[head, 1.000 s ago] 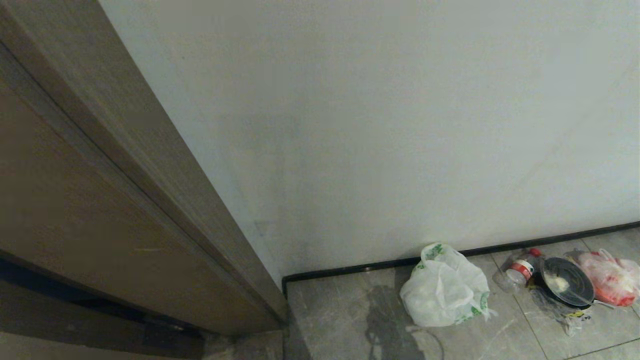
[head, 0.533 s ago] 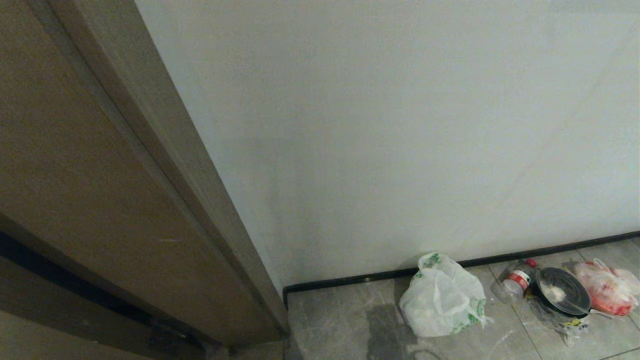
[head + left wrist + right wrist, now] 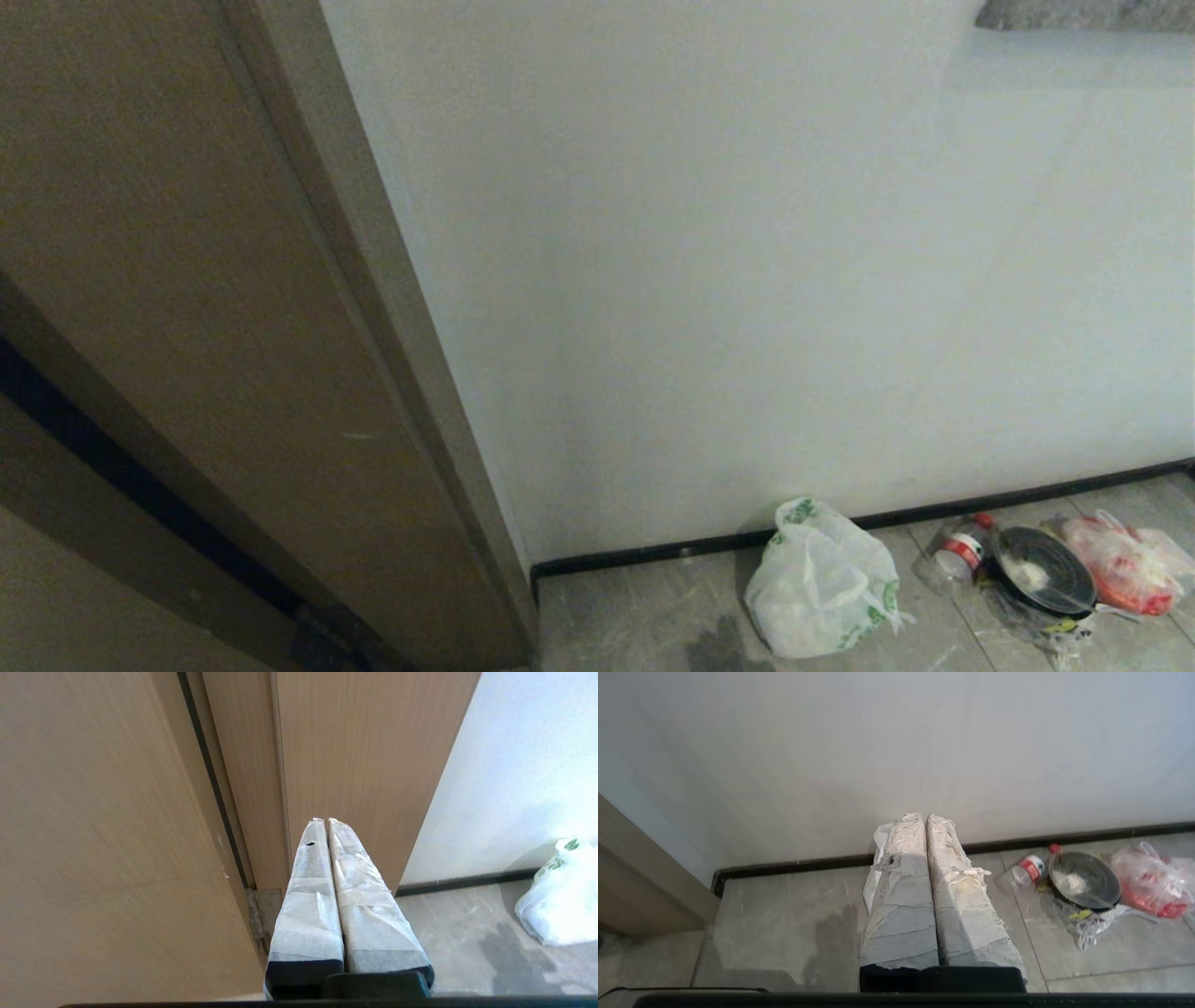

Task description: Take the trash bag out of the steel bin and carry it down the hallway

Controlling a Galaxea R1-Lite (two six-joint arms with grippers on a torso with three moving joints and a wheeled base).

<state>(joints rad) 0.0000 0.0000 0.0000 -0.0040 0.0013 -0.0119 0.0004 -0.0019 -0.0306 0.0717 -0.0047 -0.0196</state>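
Grey marble-look floor tiles (image 3: 644,616) of the hallway meet a plain white wall (image 3: 747,280) along a black baseboard (image 3: 653,558), with a brown wooden door frame (image 3: 280,373) filling the nine o'clock side of the head view. On the tiles just in front of the baseboard, at about five o'clock in that view, sits the trash bag (image 3: 823,583), a thin white see-through plastic bag with green print, slumped and resting on the floor by itself. Toward three o'clock from it, a little apart, lie a clear plastic bottle with a red cap and red label (image 3: 954,555), a round black dish with a shiny inside (image 3: 1044,569) touching the bottle, and a reddish-pink plastic bag (image 3: 1130,565) just beside the dish. Neither arm shows in the head view. In its own wrist view the left gripper (image 3: 327,822) points at the door frame, its tape-wrapped fingers (image 3: 310,896) pressed together and holding nothing. The right gripper (image 3: 924,816) points toward the trash bag (image 3: 876,868), its tape-wrapped fingers (image 3: 903,905) likewise pressed together and empty, hiding most of the bag.
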